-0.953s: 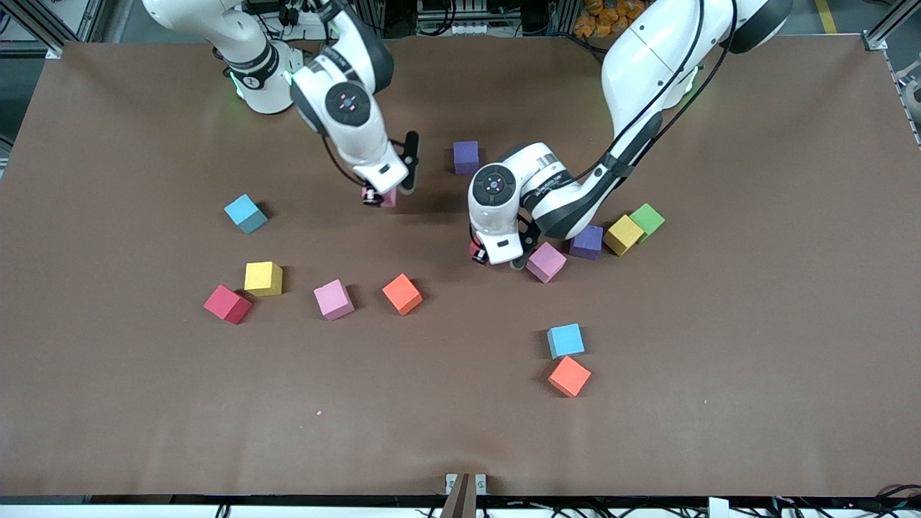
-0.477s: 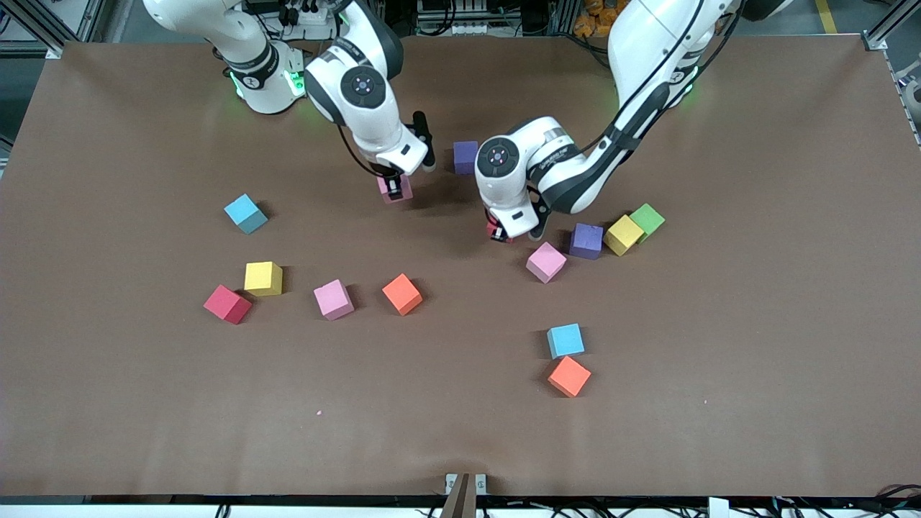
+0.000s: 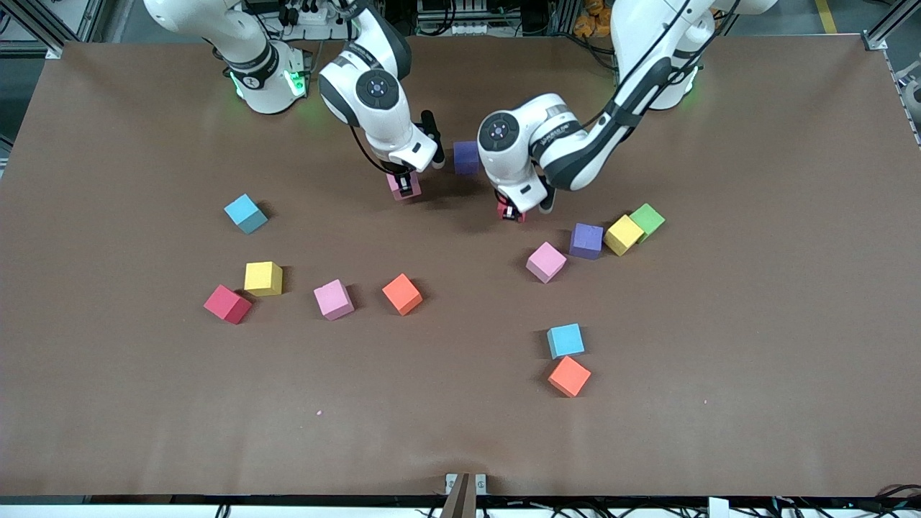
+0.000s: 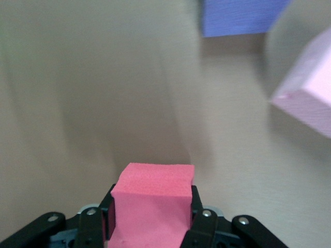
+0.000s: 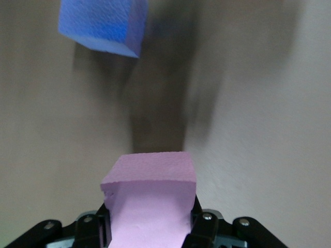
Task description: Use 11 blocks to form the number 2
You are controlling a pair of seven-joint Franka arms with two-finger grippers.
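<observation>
Carrying step: left hand (image 3: 509,212) grips a red block (image 4: 151,204), right hand (image 3: 404,184) a pink block (image 5: 150,199); next, set both down by the purple block (image 3: 466,157).

Front view: high, facing both arm bases, whole table (image 3: 755,403).
Left wrist view: close, over its held red block (image 4: 152,199).
Right wrist view: close, over its held pink block (image 5: 150,199).
Shared with front view: a different purple block (image 3: 466,157) in each wrist view.
</observation>
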